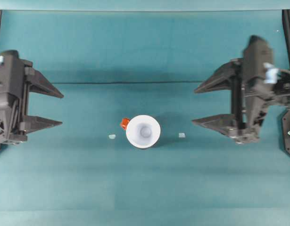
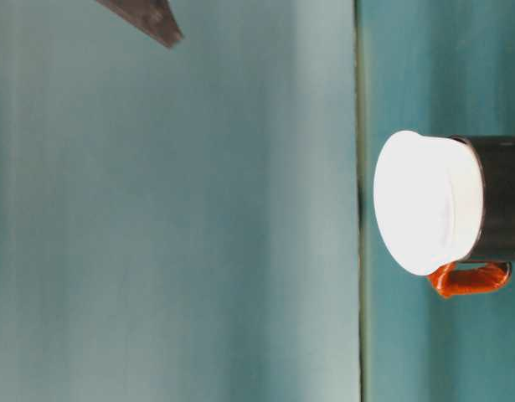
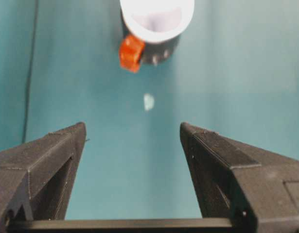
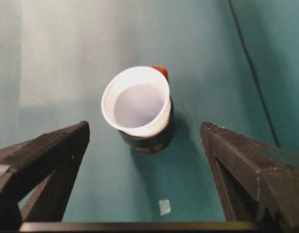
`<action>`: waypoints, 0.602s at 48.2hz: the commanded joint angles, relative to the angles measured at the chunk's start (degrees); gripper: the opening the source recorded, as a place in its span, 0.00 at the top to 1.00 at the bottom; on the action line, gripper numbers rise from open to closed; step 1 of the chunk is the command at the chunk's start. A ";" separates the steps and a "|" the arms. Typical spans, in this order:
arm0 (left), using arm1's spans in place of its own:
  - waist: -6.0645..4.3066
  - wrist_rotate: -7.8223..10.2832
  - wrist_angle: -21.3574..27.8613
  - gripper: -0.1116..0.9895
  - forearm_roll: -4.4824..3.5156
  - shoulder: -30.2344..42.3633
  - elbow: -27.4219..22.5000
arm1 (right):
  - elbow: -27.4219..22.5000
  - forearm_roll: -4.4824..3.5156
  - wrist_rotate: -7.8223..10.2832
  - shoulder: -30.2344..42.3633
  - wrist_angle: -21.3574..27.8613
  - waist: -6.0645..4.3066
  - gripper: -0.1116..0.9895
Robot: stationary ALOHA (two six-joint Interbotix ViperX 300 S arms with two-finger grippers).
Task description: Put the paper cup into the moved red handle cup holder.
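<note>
The left gripper [image 1: 62, 109] sits at the left edge of the overhead view with its two black fingers spread wide and nothing between them; from its own wrist camera the left gripper [image 3: 133, 132] frames bare teal table [image 3: 246, 87] in the gap. The right gripper [image 1: 194, 106] mirrors it at the right edge of the overhead view, jaws likewise wide apart and empty, and through the right wrist camera the right gripper [image 4: 145, 127] shows open table between its fingertips. No brand, label or readable writing can be made out on the arms, the cup or the holder. Two small pale scraps lie on the table: one scrap [image 1: 111, 136] to the left of the holder, seen again from the left wrist [image 3: 148, 101], and a second scrap [image 1: 181, 135] to its right, seen again from the right wrist [image 4: 164, 206]. Nothing stands between either gripper and the cup. The paper cup [image 1: 143, 131] sits upright inside the red handle cup holder [image 1: 124, 124] near the middle of the table, between the two grippers and well apart from both. At table level the paper cup [image 2: 424, 205] has its white rim standing proud of the black red handle cup holder [image 2: 500, 197], whose orange-red handle juts from the side.
</note>
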 commanded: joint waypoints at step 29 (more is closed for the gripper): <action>-0.09 0.18 -2.72 0.15 0.09 -1.14 -0.35 | 0.26 0.00 -0.53 -4.39 -0.70 0.18 0.16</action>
